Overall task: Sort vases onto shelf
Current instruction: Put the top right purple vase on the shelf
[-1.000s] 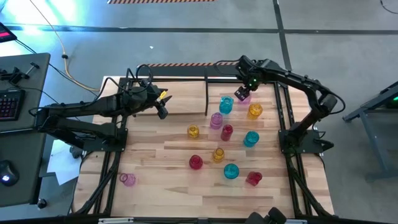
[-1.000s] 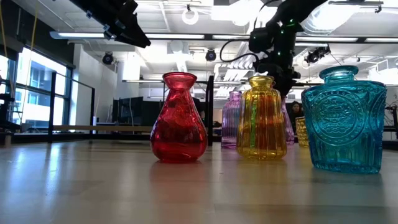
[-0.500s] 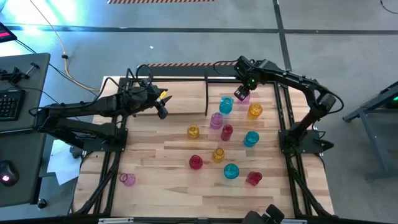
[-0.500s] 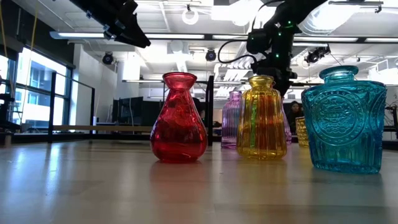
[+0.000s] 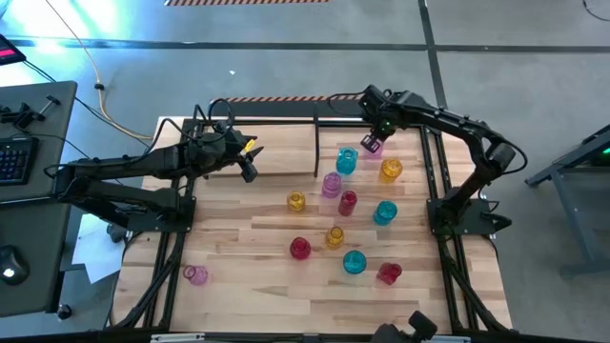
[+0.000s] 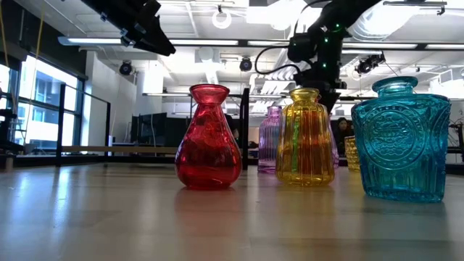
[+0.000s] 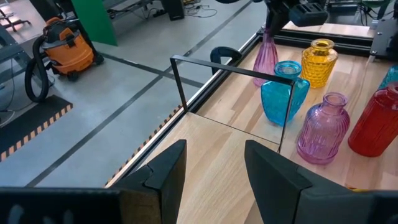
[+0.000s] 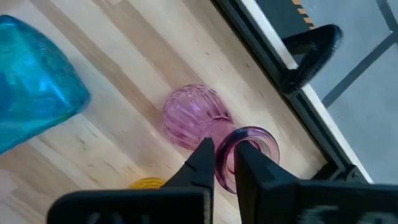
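Several glass vases in cyan, amber, red and pink stand on their bases on the wooden table (image 5: pixel 238 238). A tall narrow-necked pink vase (image 7: pixel 267 50) stands at the far right. My right gripper (image 8: pixel 225 165) is shut on its mouth from above, also seen in the high view (image 5: pixel 372 143). The shelf (image 5: pixel 276 122), a light wooden board with a black rod frame at its end, is at the table's far left. My left gripper (image 7: pixel 214 168) hangs open above the table's far left, its place in the high view (image 5: pixel 250 171), holding nothing. My right gripper pinches the pink vase's rim wall (image 8: pixel 222 149) between its two fingers. One finger (image 8: pixel 249 163) seems to reach into the mouth and the other (image 8: pixel 202 163) stays outside. The fingers point steeply down. The vase stands upright with its base on the table.
A cyan vase (image 5: pixel 346 161) and an amber vase (image 5: pixel 391 170) stand close to the held one. More vases crowd the right middle, among them pink (image 5: pixel 331 184) and red (image 5: pixel 348 202). One pink vase (image 5: pixel 195 275) stands alone near the left front. The shelf's upright rod (image 7: pixel 287 118) is nearby.
My right gripper has stayed over the tall pink vase, rolled a little about its own axis and shut on the vase's rim. The vase stands where it was.
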Robot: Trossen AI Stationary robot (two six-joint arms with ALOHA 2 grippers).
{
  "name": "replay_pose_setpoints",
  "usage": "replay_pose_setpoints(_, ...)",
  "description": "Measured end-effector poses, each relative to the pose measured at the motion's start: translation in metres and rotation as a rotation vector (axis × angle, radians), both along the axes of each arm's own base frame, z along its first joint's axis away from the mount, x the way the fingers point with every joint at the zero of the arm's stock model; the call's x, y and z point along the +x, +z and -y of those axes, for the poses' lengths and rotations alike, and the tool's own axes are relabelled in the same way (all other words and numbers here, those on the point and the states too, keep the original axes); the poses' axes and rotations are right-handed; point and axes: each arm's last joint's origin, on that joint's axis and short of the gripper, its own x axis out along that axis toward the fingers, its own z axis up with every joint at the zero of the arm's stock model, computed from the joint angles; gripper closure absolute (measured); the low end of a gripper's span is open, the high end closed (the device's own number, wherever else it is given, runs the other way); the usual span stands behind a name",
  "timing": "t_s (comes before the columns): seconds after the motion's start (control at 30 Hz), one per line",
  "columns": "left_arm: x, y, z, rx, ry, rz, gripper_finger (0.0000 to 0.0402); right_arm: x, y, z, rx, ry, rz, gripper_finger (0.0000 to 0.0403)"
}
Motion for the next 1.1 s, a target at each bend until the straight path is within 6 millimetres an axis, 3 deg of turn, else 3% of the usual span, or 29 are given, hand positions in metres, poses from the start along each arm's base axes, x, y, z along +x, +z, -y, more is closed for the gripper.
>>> replay_pose_setpoints(0.2, 0.000, 0.000, 0.000, -0.006, 0.003, 0.005, 0.0245, 0.004, 0.001, -0.004, -0.027, 0.020, -0.019, 0.0383)
replay_pose_setpoints(0.37, 0.000, 0.000, 0.000, -0.006, 0.004, 0.005, 0.0245, 0.009, 0.014, -0.009, -0.049, 0.047, -0.078, 0.0396)
replay_pose_setpoints(0.8, -0.001, -0.003, 0.000, -0.031, 0.014, -0.007, 0.0245, 0.025, 0.104, -0.029, -0.231, 0.104, 0.002, 0.0402)
replay_pose_setpoints(1.1, -0.002, -0.005, 0.000, -0.043, 0.018, -0.026, 0.0245, 0.027, 0.176, -0.054, -0.363, 0.153, 0.195, 0.0402)
